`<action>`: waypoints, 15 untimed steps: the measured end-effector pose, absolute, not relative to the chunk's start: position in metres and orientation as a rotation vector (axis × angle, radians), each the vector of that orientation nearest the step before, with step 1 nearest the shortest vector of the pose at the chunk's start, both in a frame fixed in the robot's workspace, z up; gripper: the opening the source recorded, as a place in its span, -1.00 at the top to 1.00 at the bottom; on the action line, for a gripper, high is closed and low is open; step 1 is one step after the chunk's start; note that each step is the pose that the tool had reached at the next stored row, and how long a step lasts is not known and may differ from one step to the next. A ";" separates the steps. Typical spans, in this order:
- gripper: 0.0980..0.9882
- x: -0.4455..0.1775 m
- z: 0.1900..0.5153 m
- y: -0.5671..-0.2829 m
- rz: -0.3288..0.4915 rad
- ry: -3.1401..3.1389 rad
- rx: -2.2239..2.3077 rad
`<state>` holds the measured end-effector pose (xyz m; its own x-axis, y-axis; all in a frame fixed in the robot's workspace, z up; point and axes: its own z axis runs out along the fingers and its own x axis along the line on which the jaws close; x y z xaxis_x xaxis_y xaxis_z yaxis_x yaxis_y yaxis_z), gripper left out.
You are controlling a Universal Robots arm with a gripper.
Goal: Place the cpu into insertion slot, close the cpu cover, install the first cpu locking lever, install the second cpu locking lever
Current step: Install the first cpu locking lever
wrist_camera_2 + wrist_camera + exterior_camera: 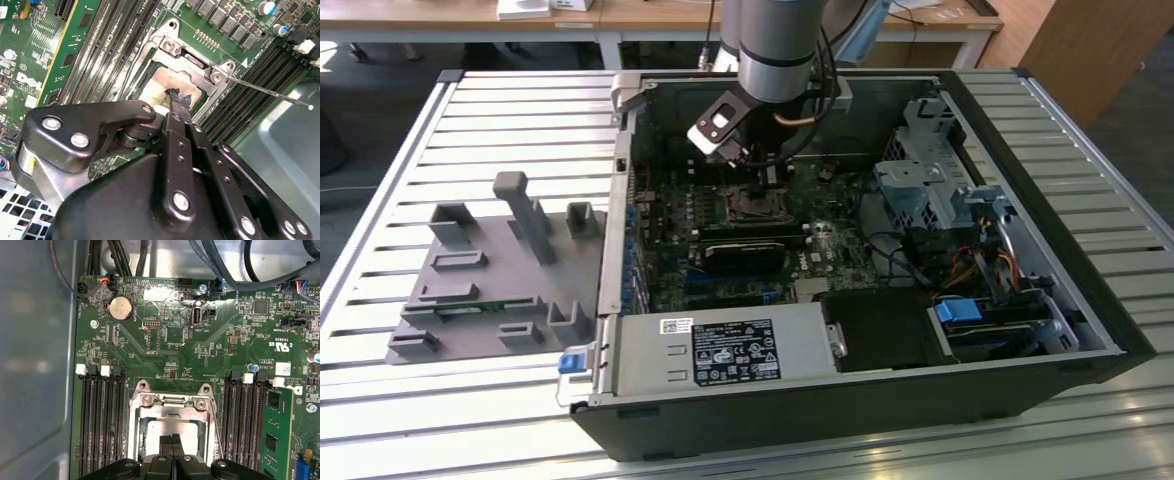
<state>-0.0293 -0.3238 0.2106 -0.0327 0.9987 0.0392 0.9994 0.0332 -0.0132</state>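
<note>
Exterior view, arm: the arm (774, 40) reaches down into the open computer case (1107, 330), which lies on a slatted table (400, 400).
Exterior view, gripper: the gripper (767, 175) hangs just above the insertion slot (754, 207) on the motherboard.
Exterior view, surroundings: a grey fixture tray (480, 290) sits beside the case, on the exterior view's left.
Second wrist view, fingers: the black fingers (175, 130) are pressed together with nothing between them; their taped tip is over the cpu (157, 85), though contact cannot be judged.
Second wrist view, cpu: its tan face shows through the window of the cpu cover (197, 60), which lies down on the socket.
Second wrist view, lever: a thin metal lever (265, 92) runs from the socket corner out over the memory slots (100, 55).
First wrist view, gripper: the closed tips (172, 440) sit over the pale cpu (170, 429), framed by the cpu cover (136, 435).
First wrist view, lever: a wire lever (216, 427) runs along one side of the socket.
</note>
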 end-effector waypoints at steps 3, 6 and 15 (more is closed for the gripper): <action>0.98 -0.029 0.211 -0.324 -0.027 -2.231 -2.158; 0.98 -0.029 0.213 -0.324 -0.028 -2.231 -2.158; 0.98 -0.029 0.215 -0.324 -0.027 -2.231 -2.158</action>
